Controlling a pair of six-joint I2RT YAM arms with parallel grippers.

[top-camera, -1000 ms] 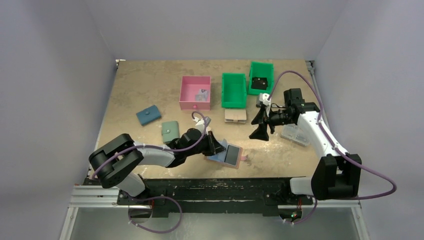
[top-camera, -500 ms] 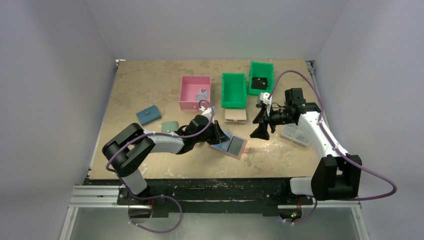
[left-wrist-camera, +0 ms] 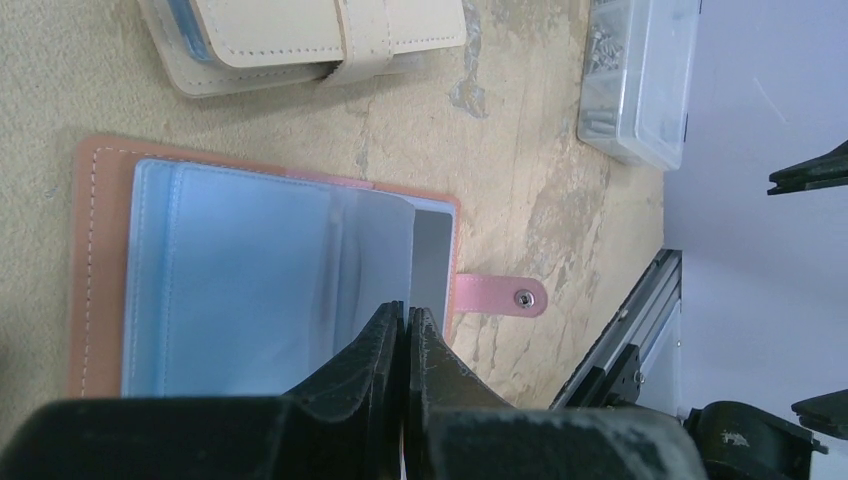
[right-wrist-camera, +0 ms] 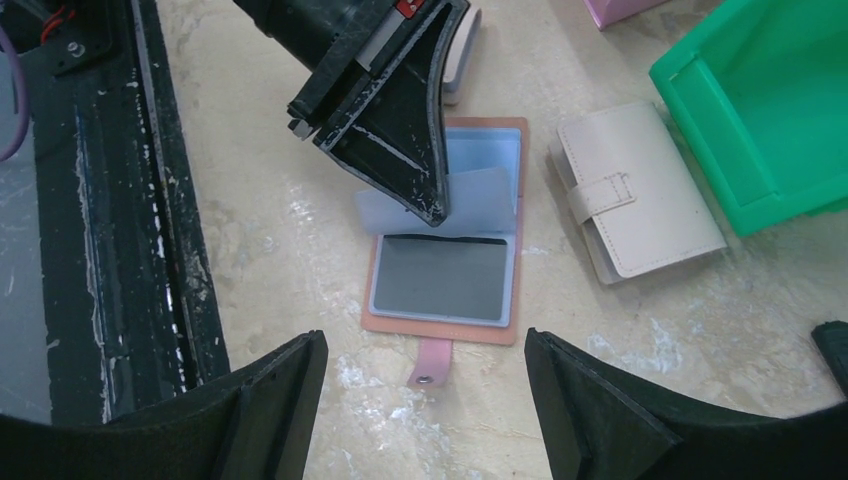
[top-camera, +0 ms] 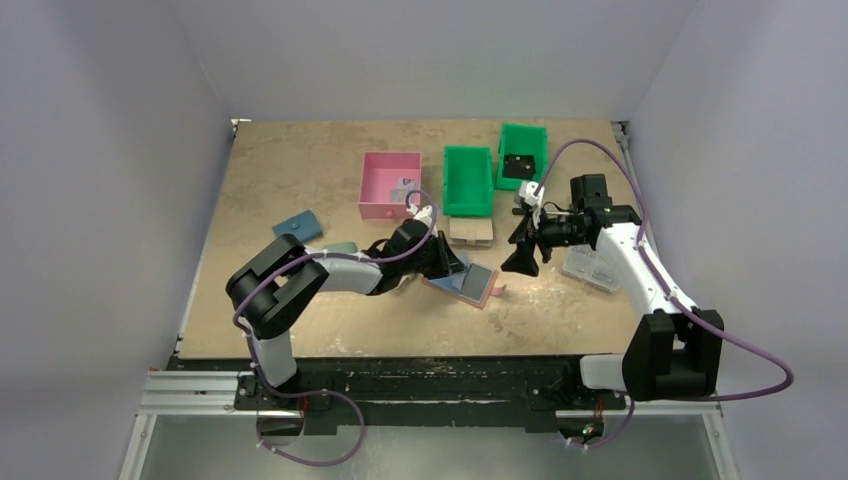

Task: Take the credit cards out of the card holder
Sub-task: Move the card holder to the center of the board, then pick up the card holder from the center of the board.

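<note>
The card holder [top-camera: 484, 297] [left-wrist-camera: 100, 250] [right-wrist-camera: 440, 328] lies open and flat on the table, terracotta leather with light blue lining and its snap strap [right-wrist-camera: 432, 362] pointing to the right. A dark grey credit card [right-wrist-camera: 445, 275] [top-camera: 474, 283] [left-wrist-camera: 432, 250] sits in the sleeve of its right half. My left gripper [top-camera: 452, 265] [left-wrist-camera: 407, 312] [right-wrist-camera: 430, 205] is shut on a clear sleeve page [right-wrist-camera: 475, 200], which is lifted off the holder. My right gripper [top-camera: 522, 262] [right-wrist-camera: 425, 340] hovers open just right of the holder, nothing between its fingers.
A beige snap wallet [top-camera: 470, 232] [left-wrist-camera: 300, 40] [right-wrist-camera: 640, 190] lies just beyond the holder. Two green bins [top-camera: 468, 180] [top-camera: 522, 155] and a pink box [top-camera: 390, 185] stand behind. A clear plastic box [top-camera: 588, 268] [left-wrist-camera: 635, 80] is at the right, a blue wallet [top-camera: 297, 226] at the left.
The left arm has stretched forward and to the right, and the open card holder has slid with it away from the near edge toward the right gripper. The right arm has barely moved.
</note>
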